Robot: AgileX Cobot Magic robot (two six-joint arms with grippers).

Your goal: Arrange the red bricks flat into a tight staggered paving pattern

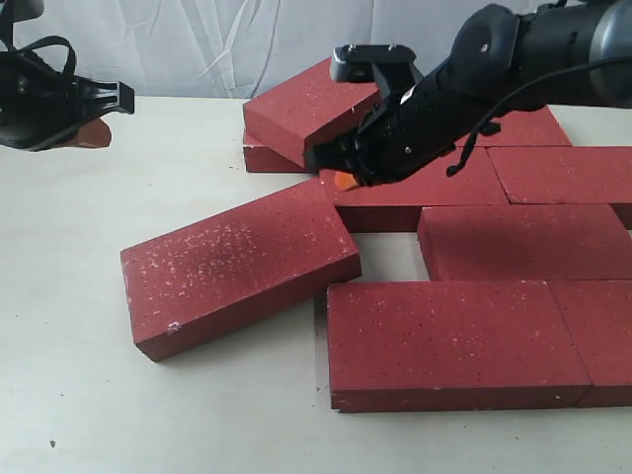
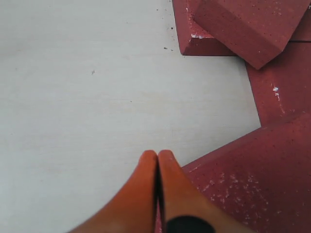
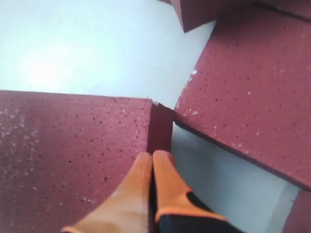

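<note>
Cut off at the right edge: red bricks (image 1: 513, 237) laid flat in rows on the counter (image 1: 99, 395). At front left, a skewed brick (image 1: 242, 267), long axis slanting away toward the right. Behind, a tilted brick (image 1: 301, 109) propped on another. Over the skewed brick's far corner, right fingers (image 3: 165, 174) together, largely hidden by the arm. At far left, left fingers (image 2: 143, 179) together above the counter.

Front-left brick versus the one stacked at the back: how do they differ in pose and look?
The front-left brick lies on the table, turned askew to the rows; the back brick leans tilted on a lower brick. The front-left brick's top shows heavy pale flecking; the back brick's looks plainer. Both are dark red, same shape.
</note>
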